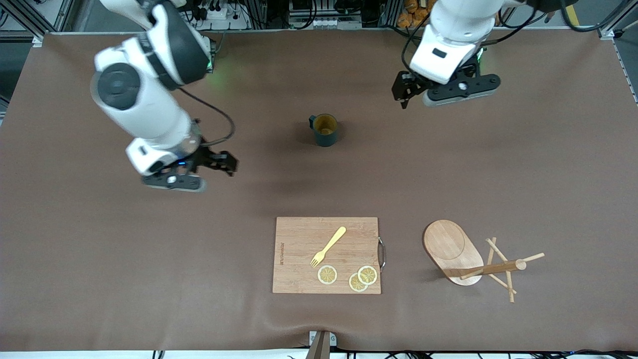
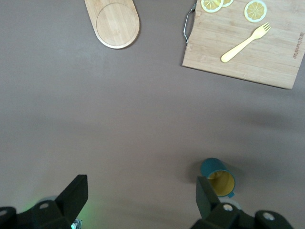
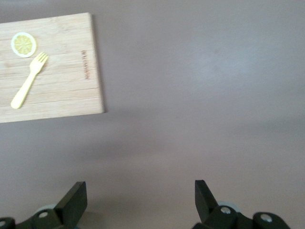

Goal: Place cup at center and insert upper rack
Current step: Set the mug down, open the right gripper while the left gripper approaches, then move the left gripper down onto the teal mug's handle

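The dark teal cup (image 1: 325, 129) stands upright on the brown table, its tan inside showing, and also appears in the left wrist view (image 2: 219, 176) beside one finger. The upper rack (image 1: 468, 259), a light wooden mug tree, stands upright on its base near the front camera toward the left arm's end. Its oval base (image 2: 114, 21) lies flat and its post with the pegs points up. My left gripper (image 1: 402, 94) (image 2: 141, 191) hangs open over bare table, holding nothing. My right gripper (image 1: 227, 163) (image 3: 140, 191) hangs open over bare table toward the right arm's end, also holding nothing.
A rectangular wooden cutting board (image 1: 299, 239) (image 2: 267, 57) (image 3: 62, 90) lies nearer to the front camera than the cup. It carries a yellow fork (image 1: 329, 246) and three lemon slices (image 1: 327, 274), with a metal handle (image 1: 382, 253) on the rack's side.
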Robot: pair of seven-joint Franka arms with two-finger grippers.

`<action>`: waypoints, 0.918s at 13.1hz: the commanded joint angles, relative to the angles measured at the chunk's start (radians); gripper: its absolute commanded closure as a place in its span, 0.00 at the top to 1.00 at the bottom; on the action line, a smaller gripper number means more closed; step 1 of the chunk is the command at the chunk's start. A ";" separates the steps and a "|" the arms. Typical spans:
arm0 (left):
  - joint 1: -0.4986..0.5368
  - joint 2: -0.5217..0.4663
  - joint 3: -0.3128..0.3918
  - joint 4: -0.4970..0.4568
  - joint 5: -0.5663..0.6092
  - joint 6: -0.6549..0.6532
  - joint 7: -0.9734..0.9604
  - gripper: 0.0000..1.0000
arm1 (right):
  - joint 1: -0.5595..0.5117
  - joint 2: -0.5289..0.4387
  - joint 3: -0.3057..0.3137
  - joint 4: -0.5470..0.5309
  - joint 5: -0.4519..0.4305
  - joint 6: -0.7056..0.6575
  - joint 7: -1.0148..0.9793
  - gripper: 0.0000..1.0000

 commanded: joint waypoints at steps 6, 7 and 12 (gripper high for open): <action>-0.324 0.153 -0.009 0.034 0.193 -0.004 -0.371 1.00 | -0.048 -0.151 -0.274 -0.028 0.048 -0.158 -0.428 1.00; -0.375 0.186 -0.009 0.034 0.219 -0.004 -0.432 1.00 | -0.052 -0.160 -0.294 -0.031 0.047 -0.164 -0.432 1.00; -0.642 0.418 -0.003 0.102 0.510 -0.004 -0.910 1.00 | -0.065 -0.164 -0.349 -0.009 0.033 -0.201 -0.545 1.00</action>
